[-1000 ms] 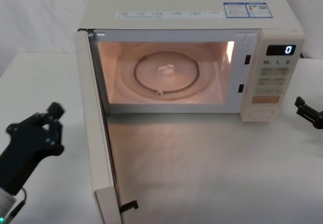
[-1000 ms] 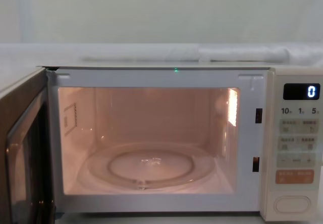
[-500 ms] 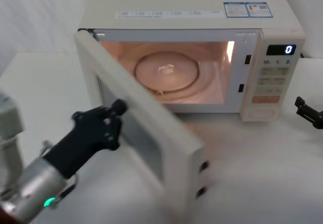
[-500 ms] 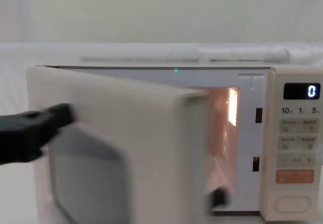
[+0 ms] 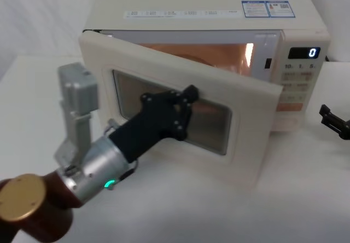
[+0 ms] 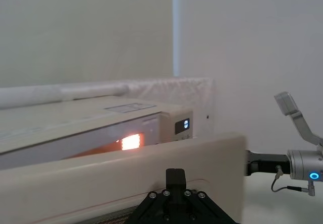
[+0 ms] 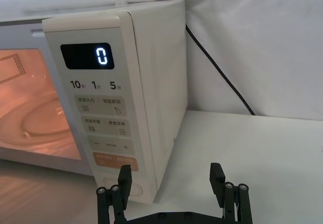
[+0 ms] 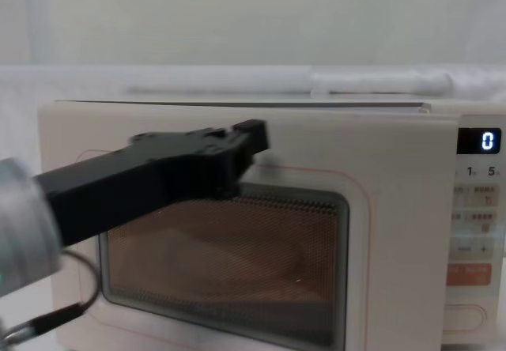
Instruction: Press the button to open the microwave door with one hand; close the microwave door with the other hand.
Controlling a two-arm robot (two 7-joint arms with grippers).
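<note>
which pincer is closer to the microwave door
Left. The left pincer is against the microwave door, on its window; the right pincer sits off past the control panel side.

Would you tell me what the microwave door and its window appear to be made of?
The microwave door looks like smooth cream plastic with a soft matte sheen. Its window seems to be glass backed by fine perforated metal mesh: tiny dots show, and the lit interior glows through. The left gripper presses it.
</note>
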